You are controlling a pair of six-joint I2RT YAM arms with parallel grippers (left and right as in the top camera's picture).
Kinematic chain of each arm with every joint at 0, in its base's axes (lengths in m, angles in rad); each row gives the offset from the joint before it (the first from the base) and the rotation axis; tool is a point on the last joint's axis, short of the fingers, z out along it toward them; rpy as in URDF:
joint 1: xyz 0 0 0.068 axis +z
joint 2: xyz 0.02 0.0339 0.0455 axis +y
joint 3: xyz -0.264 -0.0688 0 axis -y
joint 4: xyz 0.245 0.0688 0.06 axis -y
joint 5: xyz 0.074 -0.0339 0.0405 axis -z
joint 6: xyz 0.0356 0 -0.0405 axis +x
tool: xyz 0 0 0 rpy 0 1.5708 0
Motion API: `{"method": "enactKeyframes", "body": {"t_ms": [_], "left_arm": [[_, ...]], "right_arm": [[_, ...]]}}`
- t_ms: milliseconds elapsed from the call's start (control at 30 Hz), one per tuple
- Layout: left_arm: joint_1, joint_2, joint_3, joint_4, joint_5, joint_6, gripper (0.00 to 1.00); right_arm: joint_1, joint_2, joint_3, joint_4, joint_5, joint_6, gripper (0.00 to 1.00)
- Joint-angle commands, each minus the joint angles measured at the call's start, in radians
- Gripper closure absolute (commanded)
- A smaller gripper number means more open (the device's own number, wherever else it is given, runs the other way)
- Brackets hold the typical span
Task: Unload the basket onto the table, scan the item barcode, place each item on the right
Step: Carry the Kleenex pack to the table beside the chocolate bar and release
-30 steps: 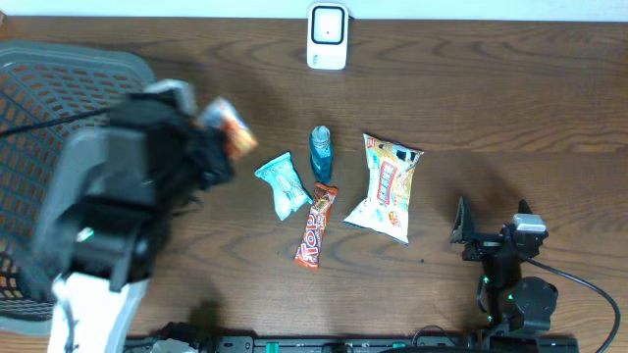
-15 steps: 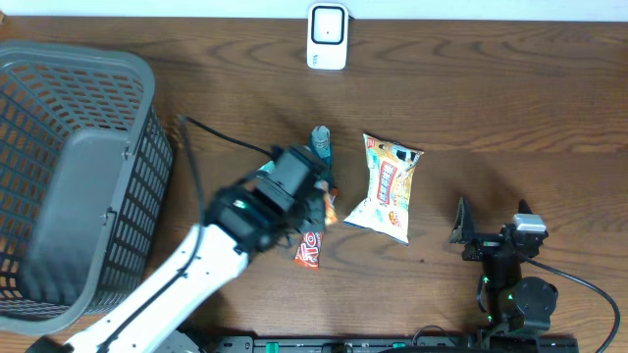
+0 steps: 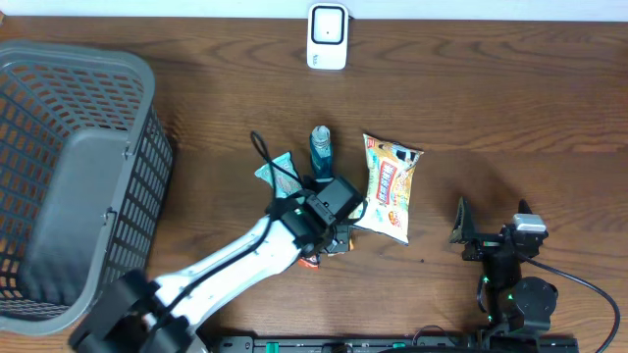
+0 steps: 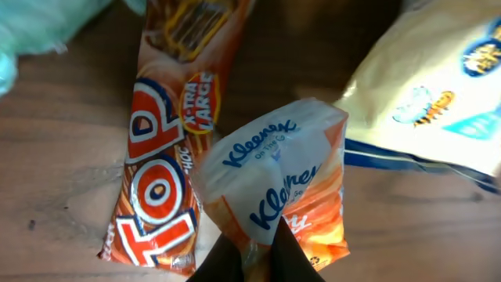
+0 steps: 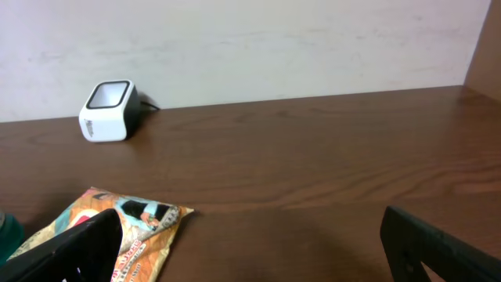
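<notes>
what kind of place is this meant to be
Probably a mock shop checkout on a table: a white barcode scanner, a grey shopping basket, and packaged goods such as a Kleenex pack.

1. The left gripper (image 4: 255,249) pinches the lower edge of a white and orange Kleenex packet (image 4: 274,180) between its dark fingers (image 4: 225,262).
2. The packet partly overlaps an orange TOP bar (image 4: 156,180), which lies lengthwise on the wooden table (image 4: 63,141).
3. A pale yellow snack bag (image 4: 438,94) fills the upper right.
4. A teal packet (image 4: 31,39) shows at the upper left corner.
</notes>
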State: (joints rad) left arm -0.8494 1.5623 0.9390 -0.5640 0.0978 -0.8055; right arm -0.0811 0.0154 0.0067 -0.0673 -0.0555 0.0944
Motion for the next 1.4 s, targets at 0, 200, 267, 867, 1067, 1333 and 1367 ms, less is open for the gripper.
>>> {"method": "enactKeyframes", "body": {"t_ms": [0,200,267,867,1067,1333,1367], "left_arm": [[-0.009,0.052,-0.004,0.039,0.012,-0.061,0.92],[-0.054,0.084,-0.004,0.088,0.021,-0.061,0.93],[-0.059,0.084,-0.004,0.088,0.021,-0.060,0.93],[-0.059,0.084,-0.004,0.163,-0.068,0.098,0.92],[-0.059,0.084,-0.011,0.163,-0.110,0.097,0.92],[-0.059,0.084,-0.036,0.167,-0.110,0.033,0.70],[-0.059,0.084,-0.036,0.168,-0.110,0.033,0.65]], "right_arm": [[-0.003,-0.004,-0.001,-0.004,0.001,-0.006,0.01],[-0.003,-0.004,-0.001,-0.004,0.001,-0.006,0.01],[-0.003,-0.004,-0.001,-0.004,0.001,-0.006,0.01],[-0.003,-0.004,-0.001,-0.004,0.001,-0.006,0.01],[-0.003,-0.004,-0.001,-0.004,0.001,-0.006,0.01],[-0.003,-0.004,-0.001,-0.004,0.001,-0.006,0.01],[-0.003,-0.004,-0.001,-0.004,0.001,-0.006,0.01]]}}
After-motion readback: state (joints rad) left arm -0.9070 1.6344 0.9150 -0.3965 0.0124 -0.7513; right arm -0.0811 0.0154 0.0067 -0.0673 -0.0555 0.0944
